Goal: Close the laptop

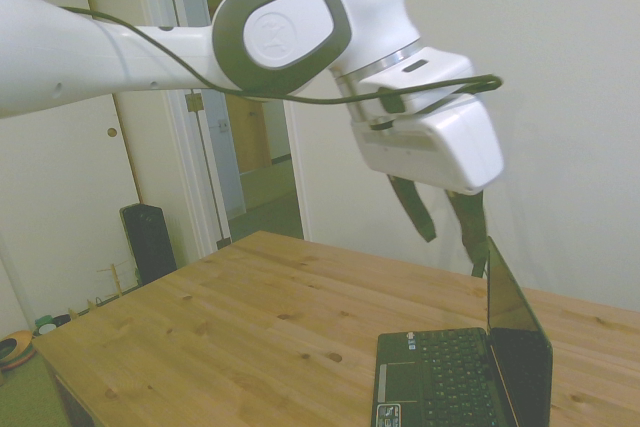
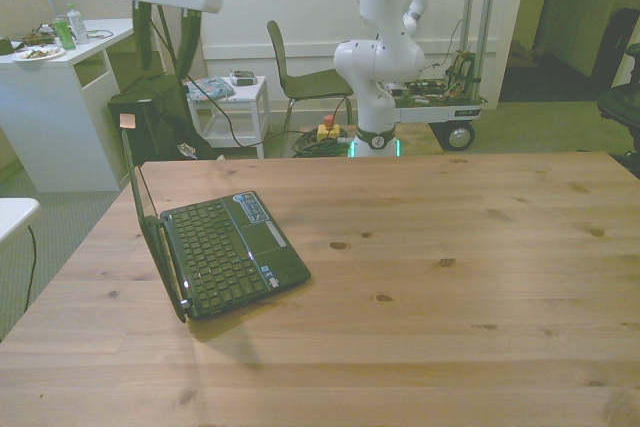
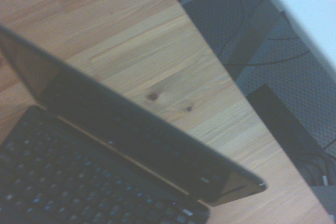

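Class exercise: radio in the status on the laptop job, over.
Pincer open, empty, just above the screen's top edge. Laptop open, lid upright, on the table. Nothing in the way.

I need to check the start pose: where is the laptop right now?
The laptop sits open on the wooden table at the front view's left, near that edge, with the gripper just above its lid's top edge.

The white arm (image 1: 150, 42) reaches out level, wrist bent downward; its claw (image 1: 449, 225) hangs with both dark fingers (image 1: 412, 207) spread apart, holding nothing.
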